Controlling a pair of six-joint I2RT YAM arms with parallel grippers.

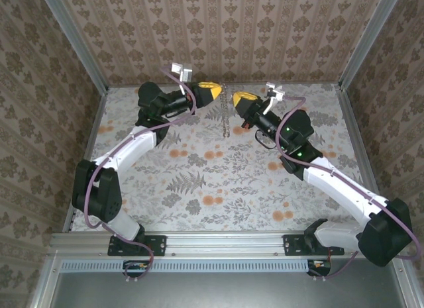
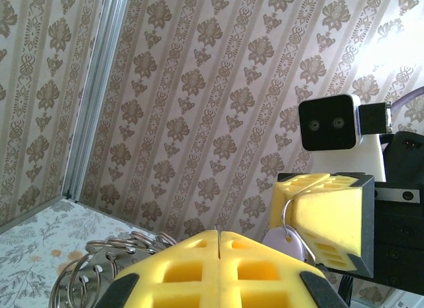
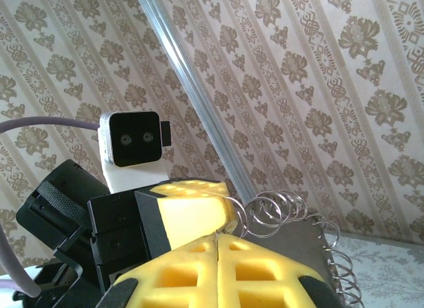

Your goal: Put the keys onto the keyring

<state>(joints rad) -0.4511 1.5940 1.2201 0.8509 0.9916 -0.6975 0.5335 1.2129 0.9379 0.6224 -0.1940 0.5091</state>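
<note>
Gripping the keyring (image 1: 228, 122) in the shut left hand (image 1: 213, 93), pinching the key (image 2: 281, 240) in the shut right hand (image 1: 237, 100) (tips almost meeting above the tabletop (image 1: 199, 182)); keyring hanging just left of the key.

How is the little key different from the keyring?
The key is pale lilac, but the keyring is shiny grey metal. The key looks like one small flat piece, while the keyring is a bunch of wire loops and looks bigger. The key hangs at the right pincer, and the keyring sits at the left pincer. Both are held at the tips of shut pincers.
</note>
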